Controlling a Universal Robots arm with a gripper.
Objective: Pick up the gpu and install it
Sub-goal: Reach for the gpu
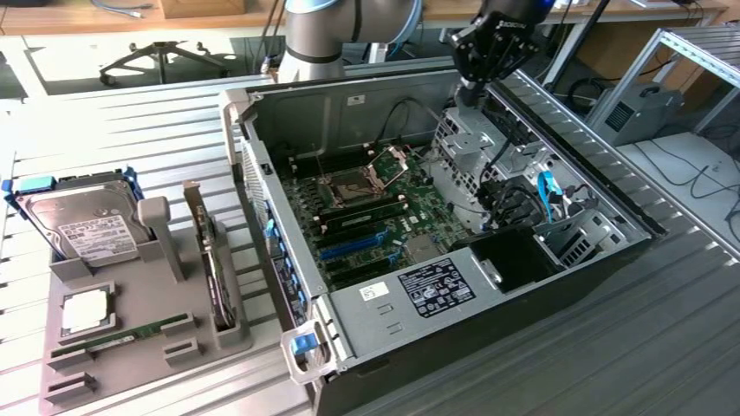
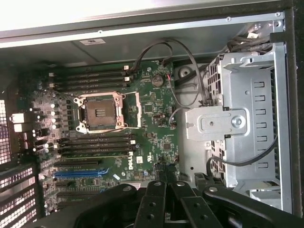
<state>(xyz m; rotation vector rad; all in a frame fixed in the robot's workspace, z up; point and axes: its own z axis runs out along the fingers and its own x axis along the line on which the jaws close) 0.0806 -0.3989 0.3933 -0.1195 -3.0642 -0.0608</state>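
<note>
You had one open black metal computer case (image 1: 335, 113), one silver hard drive (image 1: 90, 230), one flat black gpu card (image 1: 217, 269) and one thin green RAM stick (image 1: 125, 334).

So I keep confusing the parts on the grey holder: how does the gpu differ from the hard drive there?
The gpu stands on its thin edge, a narrow dark strip; the hard drive leans back, showing its broad silver face and white label. The hard drive has a blue frame; the gpu has none. The gpu sits nearer the computer case than the hard drive. Both rest on the grey holder, outside the case.
</note>
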